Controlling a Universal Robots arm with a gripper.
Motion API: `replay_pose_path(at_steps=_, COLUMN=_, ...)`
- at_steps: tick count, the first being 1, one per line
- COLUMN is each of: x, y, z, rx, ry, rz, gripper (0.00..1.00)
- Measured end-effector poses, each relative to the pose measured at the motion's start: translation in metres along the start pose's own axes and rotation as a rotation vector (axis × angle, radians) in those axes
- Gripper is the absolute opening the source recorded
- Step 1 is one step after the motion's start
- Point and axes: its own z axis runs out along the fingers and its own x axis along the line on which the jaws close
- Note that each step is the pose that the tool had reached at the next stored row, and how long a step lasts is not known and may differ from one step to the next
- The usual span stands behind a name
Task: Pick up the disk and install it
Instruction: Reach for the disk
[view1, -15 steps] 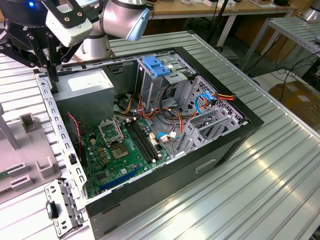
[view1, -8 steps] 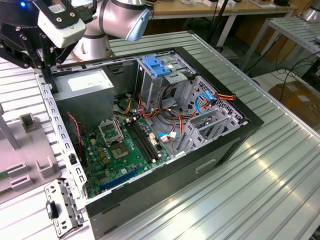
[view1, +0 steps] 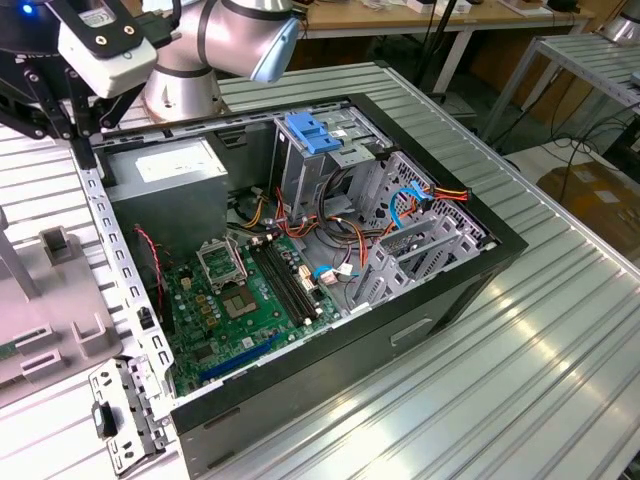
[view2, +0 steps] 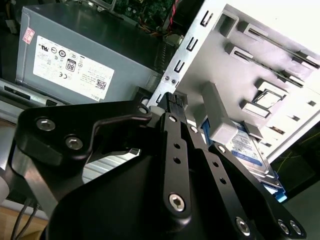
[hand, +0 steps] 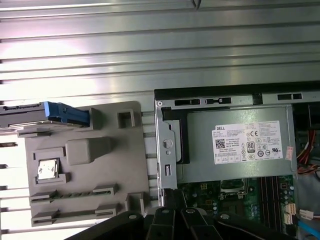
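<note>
Gripper (view2: 172, 102) over the case (view1: 455, 290) rim; disk (view2: 248, 150) on its fixture (hand: 100, 170).
In the exterior view the gripper hangs upper left; wide or narrow, I cannot tell; the blue-edged disk seems to lie on the grey fixture beside the case.

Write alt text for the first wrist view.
The disk, edged in blue plastic, sits at one edge of a grey plastic holder on a ribbed metal table. Beside it is an open computer case with a grey power supply and green circuit board inside. The black claw is near the case's wall, apart from the disk.
</note>
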Motion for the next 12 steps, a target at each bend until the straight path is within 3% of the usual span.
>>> replay_pose_path(at_steps=12, x=0.0181, y=-0.0013, z=-0.0005, rx=0.0001, ry=0.0001, rz=0.0, gripper=0.11)
